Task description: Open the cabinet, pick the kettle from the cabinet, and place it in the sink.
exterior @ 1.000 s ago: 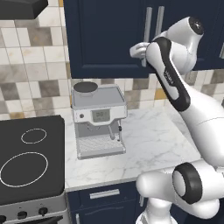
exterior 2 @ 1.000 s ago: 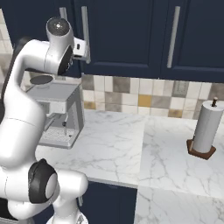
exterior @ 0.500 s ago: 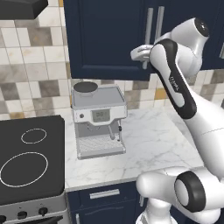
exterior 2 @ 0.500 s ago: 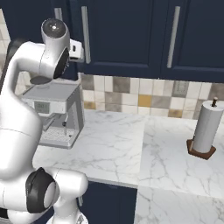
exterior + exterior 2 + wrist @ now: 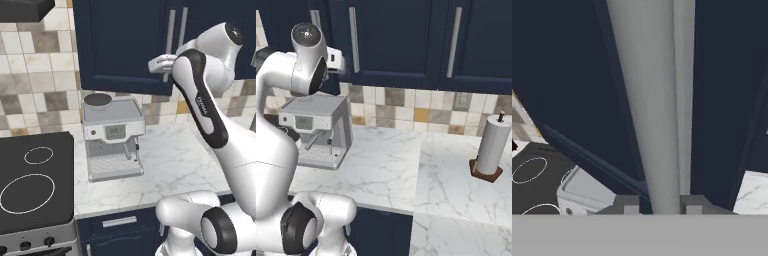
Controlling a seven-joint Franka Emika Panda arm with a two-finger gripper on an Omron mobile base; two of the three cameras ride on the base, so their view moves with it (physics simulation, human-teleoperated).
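Observation:
My gripper [image 5: 161,64] is at the lower end of the left door's silver bar handle [image 5: 170,30] on the navy wall cabinet [image 5: 120,45]. In the hand view the handle [image 5: 647,100] runs up between my two fingertips [image 5: 627,205], which are shut on it, with the gripper [image 5: 659,205] centred on the bar. From the right, the gripper [image 5: 338,60] stands just off the cabinet [image 5: 401,40] front, and the left door looks slightly ajar. The kettle is hidden inside the cabinet. The sink is out of view.
A grey coffee machine [image 5: 112,135] stands on the marble counter [image 5: 175,160] below the cabinet. It appears again [image 5: 318,125] in the right base view. A black cooktop [image 5: 30,185] lies to the left. A paper towel holder [image 5: 490,150] stands at the far right.
My hand has drawn back a little from the cabinet front and slightly down, taking the handle with it. The left door has begun to swing out.

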